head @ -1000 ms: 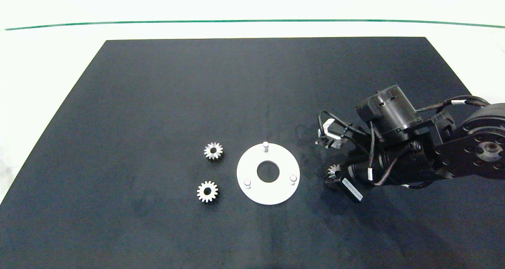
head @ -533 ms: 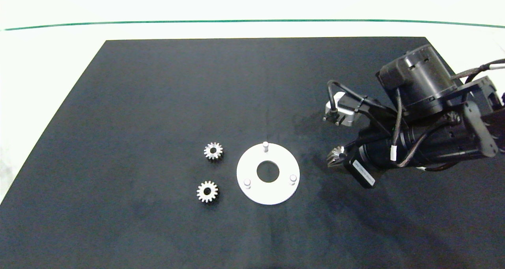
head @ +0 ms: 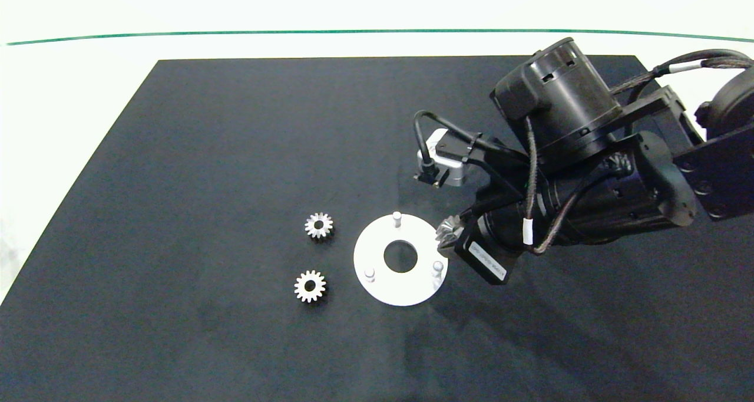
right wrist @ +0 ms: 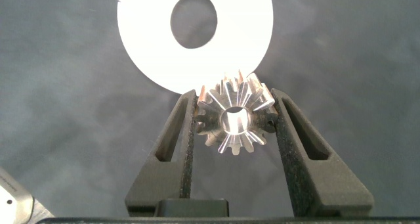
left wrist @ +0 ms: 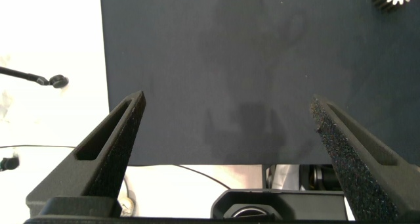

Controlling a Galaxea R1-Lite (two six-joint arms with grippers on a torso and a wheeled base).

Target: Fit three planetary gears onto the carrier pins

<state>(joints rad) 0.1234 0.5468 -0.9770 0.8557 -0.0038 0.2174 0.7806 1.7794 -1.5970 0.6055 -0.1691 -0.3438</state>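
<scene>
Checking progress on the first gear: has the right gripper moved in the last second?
Yes. The right gripper, shut on a planetary gear, moved left from bare mat to the white disc's right edge.

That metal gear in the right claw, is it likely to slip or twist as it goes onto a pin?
Possibly. The right claw grips the gear only across its tooth tips, so it may pivot. It looks like solid metal, probably stiff and heavy for its size. Its smooth bore should slide onto a pin if aligned.
</scene>
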